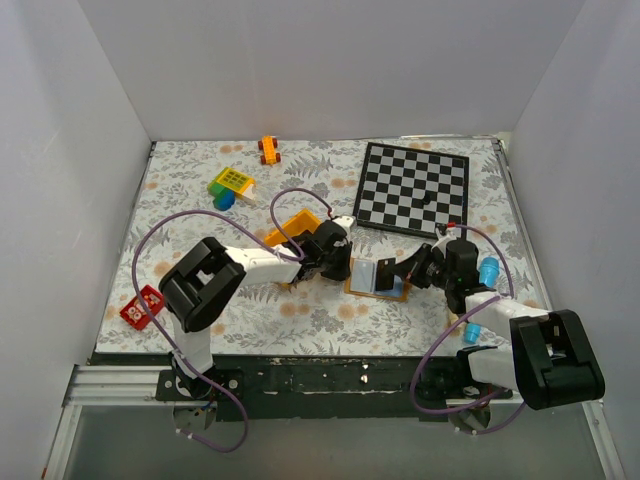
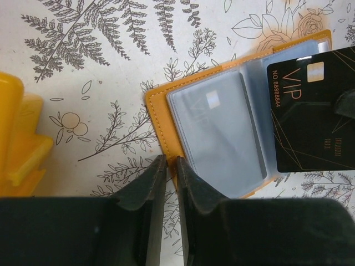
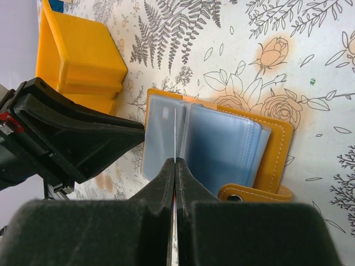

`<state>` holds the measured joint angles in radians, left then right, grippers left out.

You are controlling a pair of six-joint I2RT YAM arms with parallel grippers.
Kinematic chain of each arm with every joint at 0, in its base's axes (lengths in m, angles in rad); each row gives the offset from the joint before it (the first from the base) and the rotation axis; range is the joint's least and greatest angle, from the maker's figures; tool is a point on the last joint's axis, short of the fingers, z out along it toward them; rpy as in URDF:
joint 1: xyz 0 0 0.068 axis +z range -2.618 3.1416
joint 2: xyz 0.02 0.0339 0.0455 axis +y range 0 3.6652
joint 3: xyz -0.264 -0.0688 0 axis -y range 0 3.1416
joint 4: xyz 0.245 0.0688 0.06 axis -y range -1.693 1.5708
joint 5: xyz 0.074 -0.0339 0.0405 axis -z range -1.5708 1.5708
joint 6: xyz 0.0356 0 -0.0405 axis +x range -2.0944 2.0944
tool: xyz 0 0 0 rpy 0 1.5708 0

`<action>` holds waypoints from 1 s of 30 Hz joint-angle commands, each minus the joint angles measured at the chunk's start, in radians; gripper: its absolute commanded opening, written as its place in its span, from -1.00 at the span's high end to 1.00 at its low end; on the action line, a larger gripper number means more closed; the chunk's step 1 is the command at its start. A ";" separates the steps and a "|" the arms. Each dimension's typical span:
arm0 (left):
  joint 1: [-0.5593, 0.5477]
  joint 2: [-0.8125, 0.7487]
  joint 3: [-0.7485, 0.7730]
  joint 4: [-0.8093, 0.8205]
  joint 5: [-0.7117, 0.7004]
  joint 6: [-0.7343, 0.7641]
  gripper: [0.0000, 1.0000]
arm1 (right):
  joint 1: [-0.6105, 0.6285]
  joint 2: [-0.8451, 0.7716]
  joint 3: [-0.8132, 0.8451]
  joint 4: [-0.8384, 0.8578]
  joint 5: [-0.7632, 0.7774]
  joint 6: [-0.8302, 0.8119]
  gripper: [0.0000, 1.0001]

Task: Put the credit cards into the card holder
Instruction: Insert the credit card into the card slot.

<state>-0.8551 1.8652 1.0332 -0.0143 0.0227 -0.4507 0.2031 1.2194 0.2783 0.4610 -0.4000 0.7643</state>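
Just left of the table's middle a yellow plastic bin (image 2: 16, 138) sits on the fern-printed table cover (image 2: 111, 55). Just right of it, your left claw (image 2: 170, 162) has its jaws nearly together at the stitched edge of the square tan leather-like card holder (image 2: 213, 133). The holder lies open with its clear sleeves up. You cannot tell whether that edge is gripped. Over the holder's right sleeves, a thin black plastic credit card (image 2: 310, 116) is pinched in your right claw (image 3: 175, 163), whose jaws are pressed together on it.

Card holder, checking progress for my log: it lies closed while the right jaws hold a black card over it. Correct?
Not closed: the right wrist view shows the card holder lying open, clear sleeves exposed, while the right gripper, jaws shut, holds a black card over it.
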 commanded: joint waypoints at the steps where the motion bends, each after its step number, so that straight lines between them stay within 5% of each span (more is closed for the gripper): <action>1: -0.012 0.035 0.010 -0.047 0.011 0.001 0.75 | -0.004 0.008 -0.017 0.059 -0.014 0.009 0.97; 30: -0.021 0.055 0.034 -0.069 0.011 0.020 0.84 | -0.004 0.129 -0.034 0.105 0.006 0.132 0.97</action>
<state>-0.8619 1.8881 1.0637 -0.0235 0.0261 -0.4458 0.2024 1.3182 0.2375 0.5282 -0.4004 0.8959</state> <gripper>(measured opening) 0.089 0.023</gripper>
